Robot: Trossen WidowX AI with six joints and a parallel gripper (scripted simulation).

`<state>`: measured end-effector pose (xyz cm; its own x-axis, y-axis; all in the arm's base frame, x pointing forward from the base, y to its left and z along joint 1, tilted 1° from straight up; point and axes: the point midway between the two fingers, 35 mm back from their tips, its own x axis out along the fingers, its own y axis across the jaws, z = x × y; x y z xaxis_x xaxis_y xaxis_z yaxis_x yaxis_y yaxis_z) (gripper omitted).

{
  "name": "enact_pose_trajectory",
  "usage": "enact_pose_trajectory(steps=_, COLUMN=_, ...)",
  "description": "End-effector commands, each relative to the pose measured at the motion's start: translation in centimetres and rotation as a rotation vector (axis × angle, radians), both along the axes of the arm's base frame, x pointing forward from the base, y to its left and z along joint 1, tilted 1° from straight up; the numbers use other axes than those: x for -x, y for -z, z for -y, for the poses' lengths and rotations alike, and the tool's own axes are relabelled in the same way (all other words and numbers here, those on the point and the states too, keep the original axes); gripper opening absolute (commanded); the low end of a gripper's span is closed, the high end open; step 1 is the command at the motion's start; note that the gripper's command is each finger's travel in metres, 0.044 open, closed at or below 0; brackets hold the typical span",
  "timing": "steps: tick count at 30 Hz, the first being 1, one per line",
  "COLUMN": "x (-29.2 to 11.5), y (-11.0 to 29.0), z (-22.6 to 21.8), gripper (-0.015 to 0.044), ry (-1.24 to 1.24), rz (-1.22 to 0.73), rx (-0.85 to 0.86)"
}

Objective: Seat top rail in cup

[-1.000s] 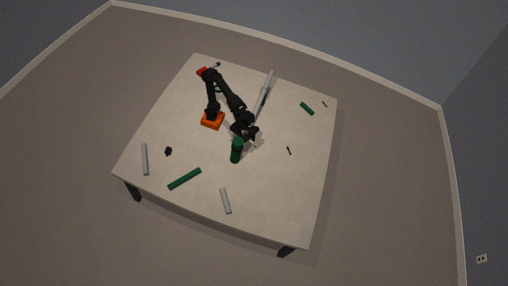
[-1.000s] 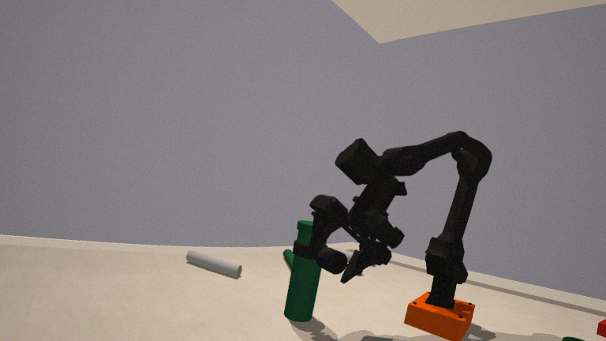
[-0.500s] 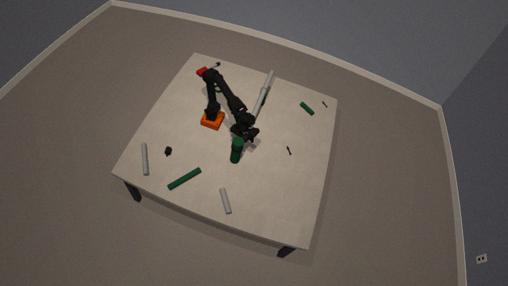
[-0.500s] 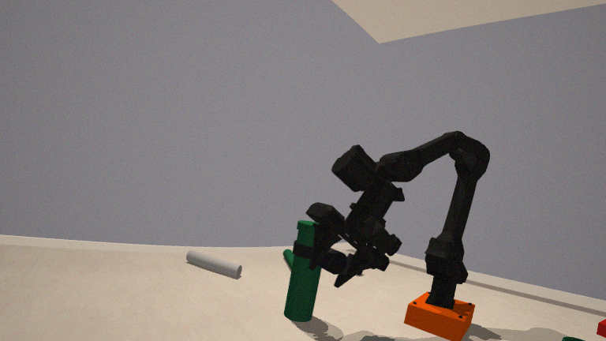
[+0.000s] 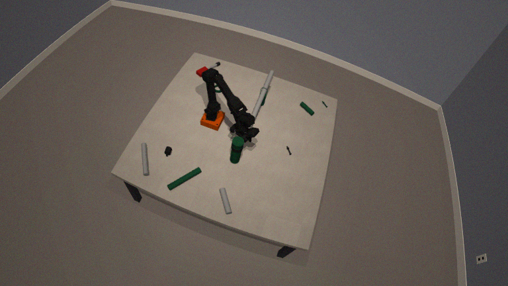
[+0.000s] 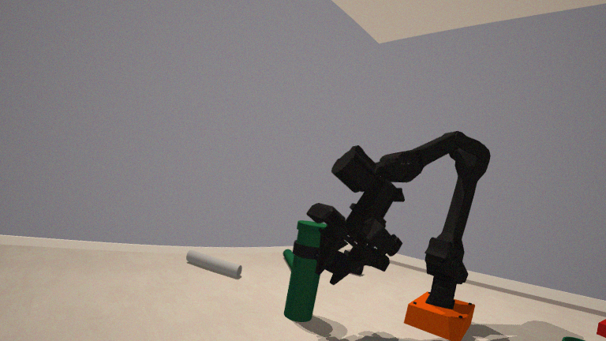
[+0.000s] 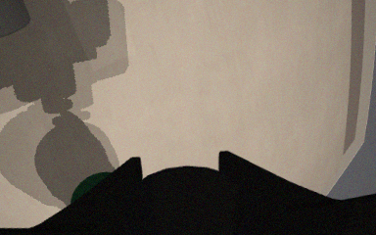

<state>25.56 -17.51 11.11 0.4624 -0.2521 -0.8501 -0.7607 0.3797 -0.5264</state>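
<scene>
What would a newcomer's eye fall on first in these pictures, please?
The black arm arches from its orange base down to the green post at mid-table, its gripper shut on the dark cup at the post's band. Behind it, the grey rail lies slanting away from the post, not yet in the cup.
</scene>
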Motion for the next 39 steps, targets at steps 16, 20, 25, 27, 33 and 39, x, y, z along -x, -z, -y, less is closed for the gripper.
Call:
enact_pose_trajectory(steps=16, x=1.1, y=0.1, z=-0.4, gripper=0.0000, ry=-0.117, rz=-0.008, rx=0.005)
enact_pose_trajectory(steps=20, x=1.4, y=0.1, z=-0.5, gripper=0.0000, ry=-0.150, rz=-0.009, rx=0.006)
enact_pose_trajectory(steps=25, x=1.6, y=0.2, z=-0.6, gripper=0.0000, ry=-0.178, rz=-0.011, rx=0.007)
enact_pose_trajectory(steps=27, x=1.8, y=0.2, z=-0.6, gripper=0.0000, ry=-0.192, rz=-0.011, rx=0.007)
enact_pose_trajectory(steps=33, x=2.1, y=0.2, z=-0.7, gripper=0.0000, ry=-0.231, rz=-0.013, rx=0.008)
enact_pose_trajectory(steps=39, x=2.4, y=0.2, z=-0.8, gripper=0.0000, ry=-0.263, rz=-0.014, rx=0.008)
